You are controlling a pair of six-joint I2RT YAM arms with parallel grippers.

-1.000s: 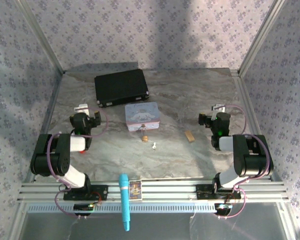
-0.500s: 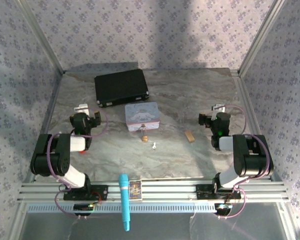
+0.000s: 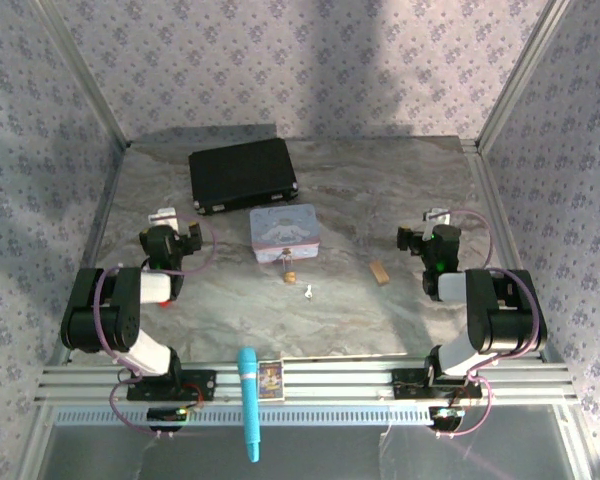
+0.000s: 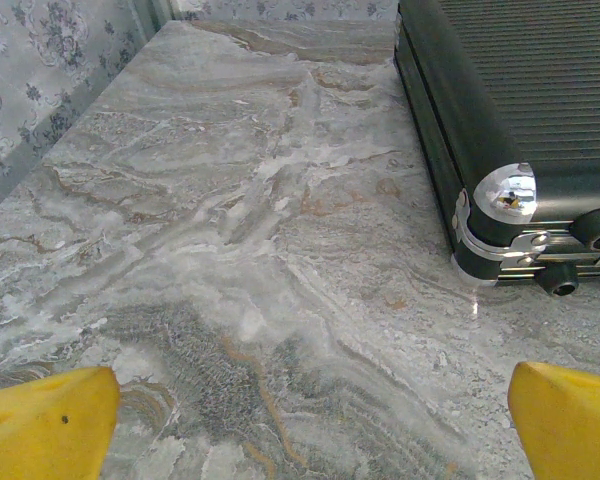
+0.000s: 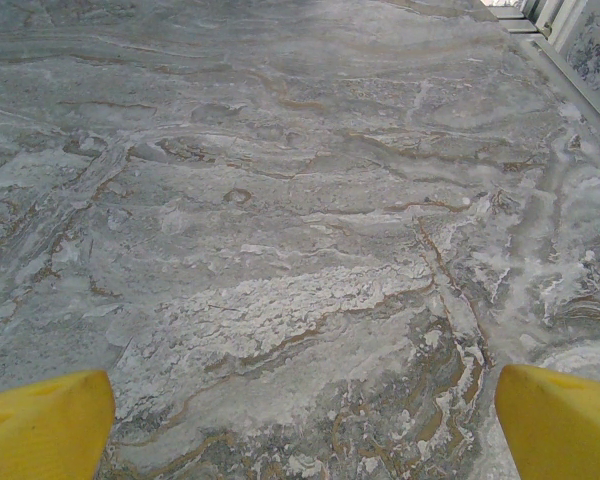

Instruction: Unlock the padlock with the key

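Marble tabletop (image 3: 380,190): one padlock (image 3: 291,275), one key (image 3: 308,292), seemingly apart; left end effector (image 4: 310,420), right end effector (image 5: 300,420) spread.

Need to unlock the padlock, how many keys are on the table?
1: a small key lies mid-table, just right of the padlock, in front of the tin. Others could be hidden.

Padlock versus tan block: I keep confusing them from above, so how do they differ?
The padlock is a brass-gold nub with a thin loop pointing at the pastel tin; the tan block is a plain, paler, longer bar. The padlock lies just in front of the tin, with the key beside it; the tan block lies alone further right. Both are small and rest on the table, untouched.
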